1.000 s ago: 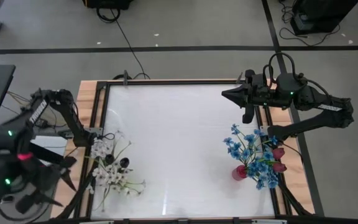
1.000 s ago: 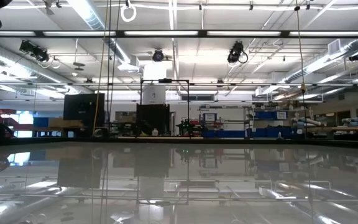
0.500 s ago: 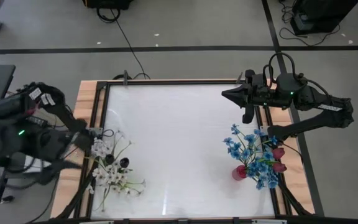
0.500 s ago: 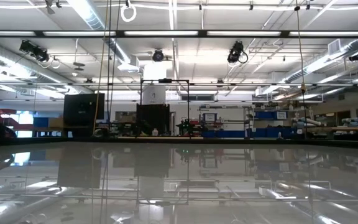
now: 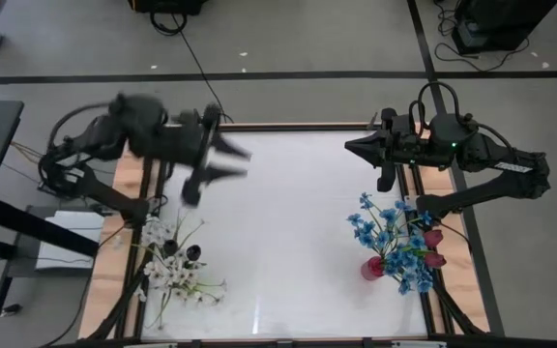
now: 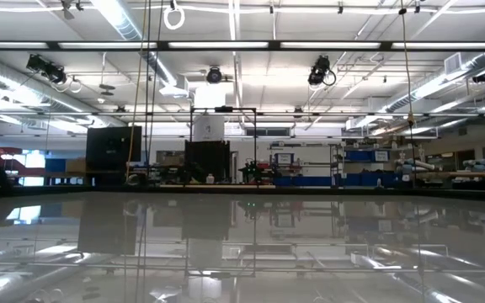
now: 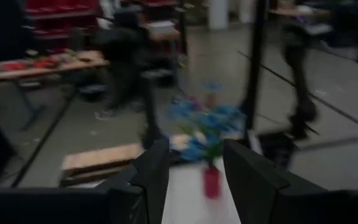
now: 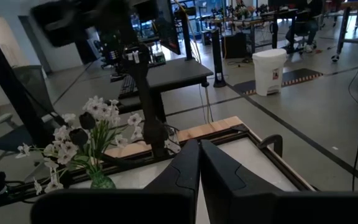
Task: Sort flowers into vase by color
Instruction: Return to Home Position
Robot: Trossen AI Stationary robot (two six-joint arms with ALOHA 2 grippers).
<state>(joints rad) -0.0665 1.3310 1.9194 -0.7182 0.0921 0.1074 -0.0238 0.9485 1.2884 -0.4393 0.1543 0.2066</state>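
- We are logging the white surface (image 5: 278, 213), wood-edged, with two bouquets standing well apart, one near each side edge.
- The left arm (image 5: 124, 130) is reaching in over the surface's left side, blurred. The left pincer (image 5: 237, 162) is hanging above bare surface, its fingers apart and clamping nothing.
- The right arm (image 5: 491, 164) is sitting folded at the right edge. The right pincer (image 5: 351, 147) is pointing inward, its fingers together and empty.
- The blue flowers (image 5: 385, 232) and dark red tulips (image 5: 435, 259) are standing in a red vase (image 5: 372, 268) on the right.
- The white flowers (image 5: 172, 274) and two dark buds (image 5: 192, 253) are standing in a green vase (image 8: 101, 181) on the left.
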